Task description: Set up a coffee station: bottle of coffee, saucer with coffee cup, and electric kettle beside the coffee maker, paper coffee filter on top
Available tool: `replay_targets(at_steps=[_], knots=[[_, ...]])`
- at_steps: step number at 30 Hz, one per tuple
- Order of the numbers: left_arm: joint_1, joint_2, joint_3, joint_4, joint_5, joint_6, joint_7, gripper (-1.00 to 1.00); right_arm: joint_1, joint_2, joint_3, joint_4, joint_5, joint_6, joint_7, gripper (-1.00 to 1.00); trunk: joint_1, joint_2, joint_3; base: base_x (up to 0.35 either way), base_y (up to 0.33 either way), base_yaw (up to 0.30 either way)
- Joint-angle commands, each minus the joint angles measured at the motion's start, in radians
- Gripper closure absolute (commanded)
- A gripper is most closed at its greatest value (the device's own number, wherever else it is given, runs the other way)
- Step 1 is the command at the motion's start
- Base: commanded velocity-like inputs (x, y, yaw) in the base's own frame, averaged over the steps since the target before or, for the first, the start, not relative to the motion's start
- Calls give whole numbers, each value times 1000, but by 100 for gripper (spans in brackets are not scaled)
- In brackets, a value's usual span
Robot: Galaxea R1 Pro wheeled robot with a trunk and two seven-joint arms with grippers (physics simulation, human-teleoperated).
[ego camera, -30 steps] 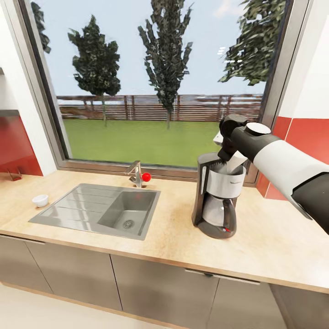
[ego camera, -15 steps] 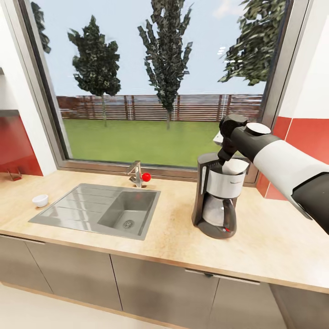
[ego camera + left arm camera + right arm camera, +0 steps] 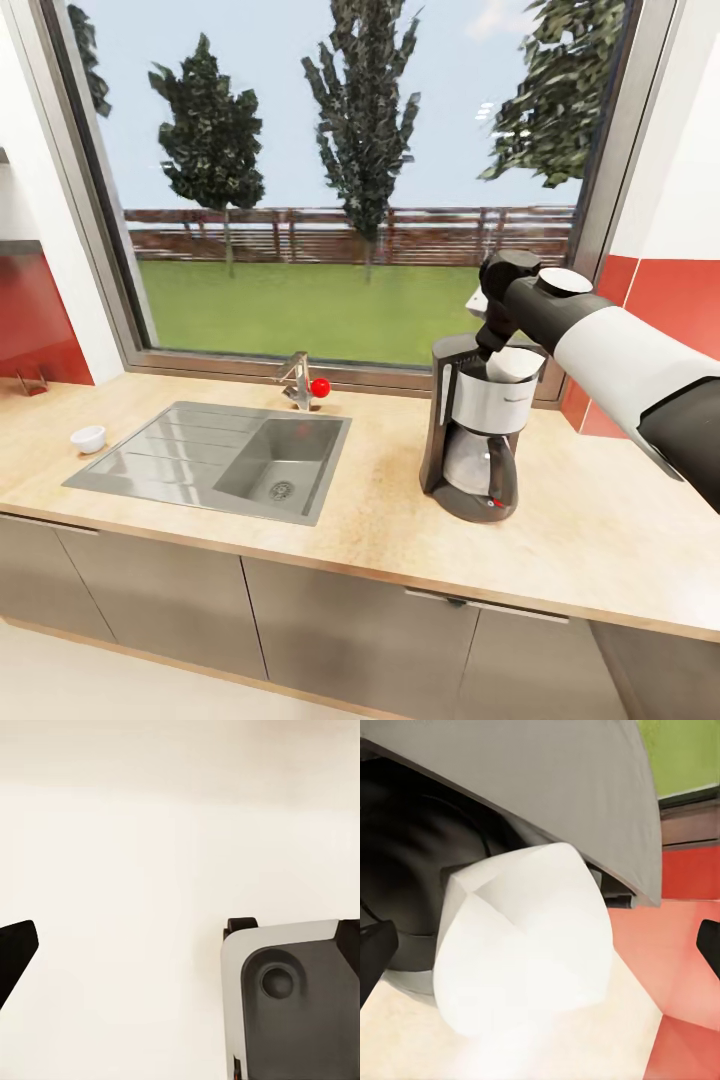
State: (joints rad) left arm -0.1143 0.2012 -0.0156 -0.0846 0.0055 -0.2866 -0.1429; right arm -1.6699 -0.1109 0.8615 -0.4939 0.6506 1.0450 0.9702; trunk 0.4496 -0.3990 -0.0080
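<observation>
filter [image 3: 515, 364] on top of maker [image 3: 478, 440], on the table [image 3: 380, 520] | right gripper [image 3: 540, 945] jaws spread wide, filter between, seemingly loose | risk: we lift off, snag filter, it tips off | left jaws: cannot tell

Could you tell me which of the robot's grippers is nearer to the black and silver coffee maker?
Right. The right gripper sits directly over the black and silver coffee maker; the left gripper faces a plain cream surface.

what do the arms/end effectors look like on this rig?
The right arm has a white shell mid-link, black segments toward the elbow and wrist, and a round pale cap on the wrist joint. Its end effector's fingertips are flat and black. The left fingertip is black too, beside a white-and-grey robot body panel.
</observation>
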Motion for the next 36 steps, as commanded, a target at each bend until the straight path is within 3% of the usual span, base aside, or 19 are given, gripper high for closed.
replay_targets(at_steps=[1, 25, 36], knots=[[-1, 0, -1, 1, 1, -3, -3, -100, -1, 0, 3, -5, 11, 2, 10, -100, 0, -1, -1, 0, 0, 0], [-1, 0, -1, 0, -1, -3, -3, -100, -3, -4, -7, -103, 29, 2, 10, -100, 0, -1, -1, -1, 0, 0], [-1, 0, 0, 0, -2, -3, -3, -100, -4, -4, -6, -104, 29, 2, 10, -100, 0, -1, -1, -271, 0, 0]])
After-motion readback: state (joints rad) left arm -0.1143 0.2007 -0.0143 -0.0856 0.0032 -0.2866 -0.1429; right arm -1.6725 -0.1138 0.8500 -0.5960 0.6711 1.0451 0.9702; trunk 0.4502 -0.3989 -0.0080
